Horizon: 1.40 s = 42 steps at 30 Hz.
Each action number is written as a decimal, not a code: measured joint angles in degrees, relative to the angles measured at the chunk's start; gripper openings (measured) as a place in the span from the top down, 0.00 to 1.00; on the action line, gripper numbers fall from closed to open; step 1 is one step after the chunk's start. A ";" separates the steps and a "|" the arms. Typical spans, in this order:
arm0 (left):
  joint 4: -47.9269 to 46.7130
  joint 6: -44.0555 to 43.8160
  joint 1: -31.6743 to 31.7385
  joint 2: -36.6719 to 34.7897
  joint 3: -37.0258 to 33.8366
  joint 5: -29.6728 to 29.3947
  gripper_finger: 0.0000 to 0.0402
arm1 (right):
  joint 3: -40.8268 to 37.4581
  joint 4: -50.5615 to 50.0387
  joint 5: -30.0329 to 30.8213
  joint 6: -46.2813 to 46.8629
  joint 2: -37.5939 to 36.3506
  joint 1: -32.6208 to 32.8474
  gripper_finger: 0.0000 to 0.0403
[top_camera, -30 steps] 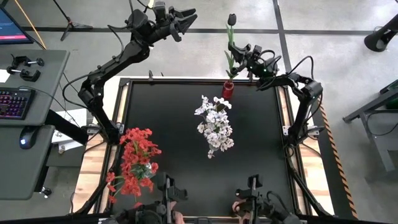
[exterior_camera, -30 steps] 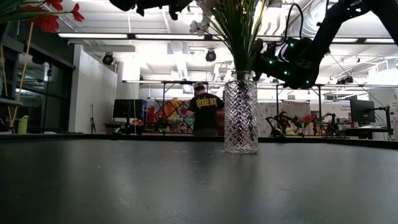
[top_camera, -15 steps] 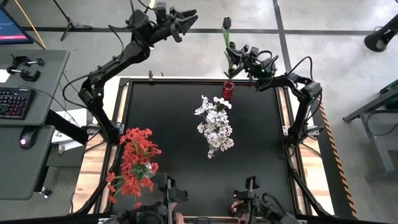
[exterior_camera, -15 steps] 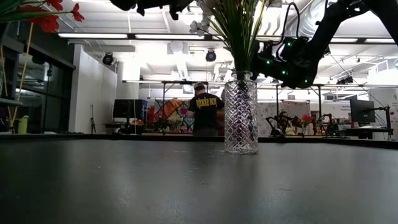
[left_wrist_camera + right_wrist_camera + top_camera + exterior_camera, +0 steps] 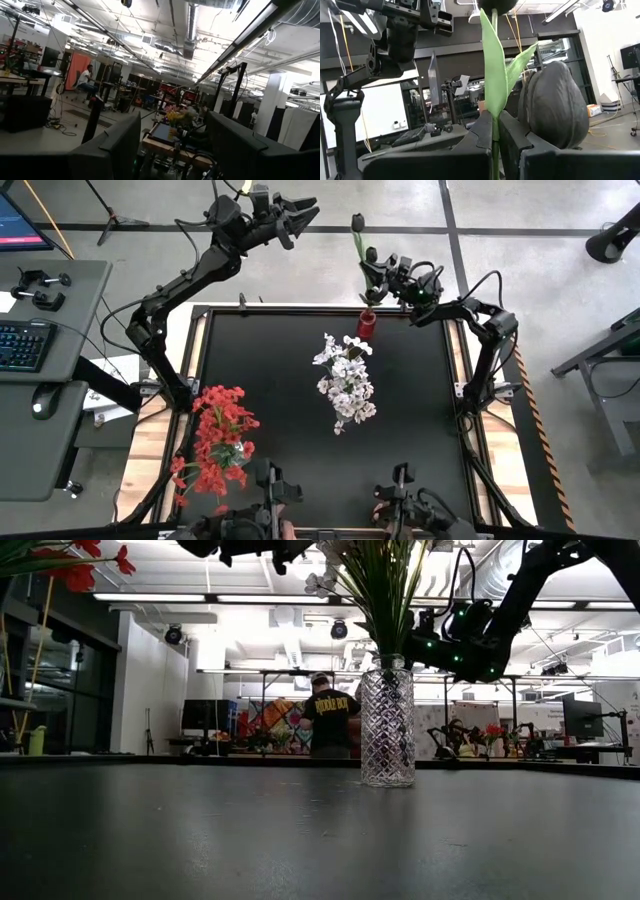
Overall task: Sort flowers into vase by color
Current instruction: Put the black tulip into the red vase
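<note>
The black surface has three vases: red flowers at the near left corner, white flowers mid-surface in the crystal vase, and a small red vase by the far edge. The left gripper sits parked high beyond the far edge, fingers apart and empty. The right gripper has its fingers clamped on the dark flower stem, just past the red vase. Looks like the placing step; next it'd need the stem lined up over that little mouth and lowered.
</note>
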 joint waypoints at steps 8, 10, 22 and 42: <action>-0.26 0.01 0.00 0.00 0.00 0.02 0.46 | -0.02 -3.46 -2.66 0.02 0.00 -0.02 1.00; -0.24 0.04 0.00 0.00 0.00 0.02 0.46 | -0.02 -3.07 -2.79 1.11 -0.06 -0.20 1.00; -0.44 -0.38 0.00 0.00 0.00 0.02 0.46 | -0.02 -4.47 -3.69 1.74 -0.57 -2.74 0.96; -0.49 -0.45 0.00 0.00 0.00 0.02 0.46 | -0.02 -8.25 -13.79 4.65 -0.63 -5.57 0.72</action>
